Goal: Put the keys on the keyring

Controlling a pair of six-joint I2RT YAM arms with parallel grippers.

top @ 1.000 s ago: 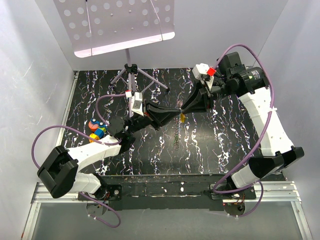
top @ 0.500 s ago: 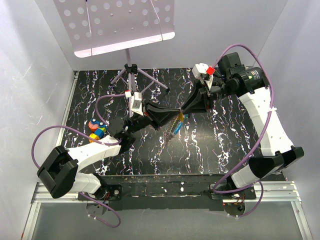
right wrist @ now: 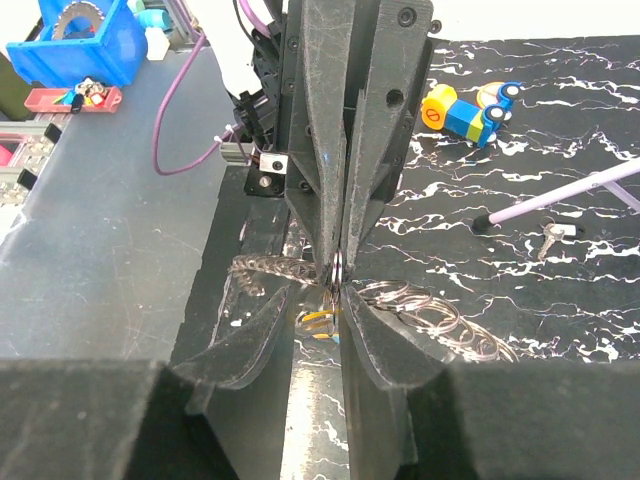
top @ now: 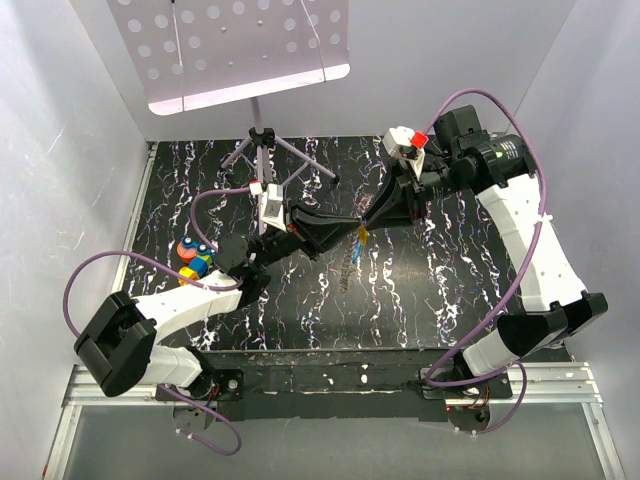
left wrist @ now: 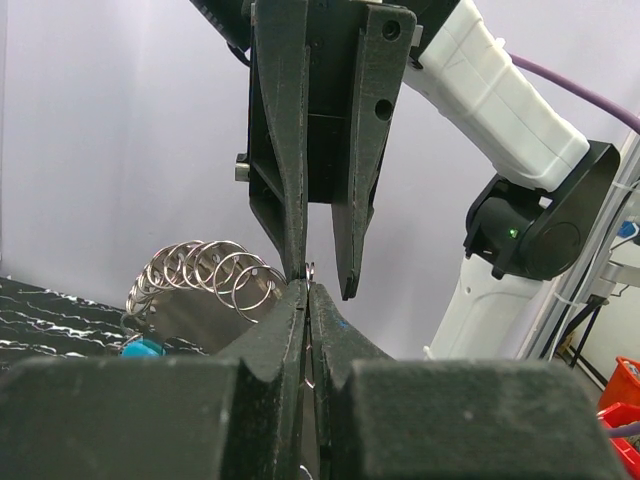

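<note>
Pinching a thin steel keyring [left wrist: 311, 268] in the left gripper [left wrist: 305, 290], matte black jaws pressed flat together on the wire. Meeting the right gripper [left wrist: 322, 283] tip to tip, its jaws narrowly parted, wire beside one finger, grip unclear. Showing from the left wrist a rounded blue key [left wrist: 143, 348] at 8 o'clock by shiny coiled rings [left wrist: 210, 280]; from the right wrist the yellow-orange key [right wrist: 318, 320] dangling at 6 o'clock
</note>
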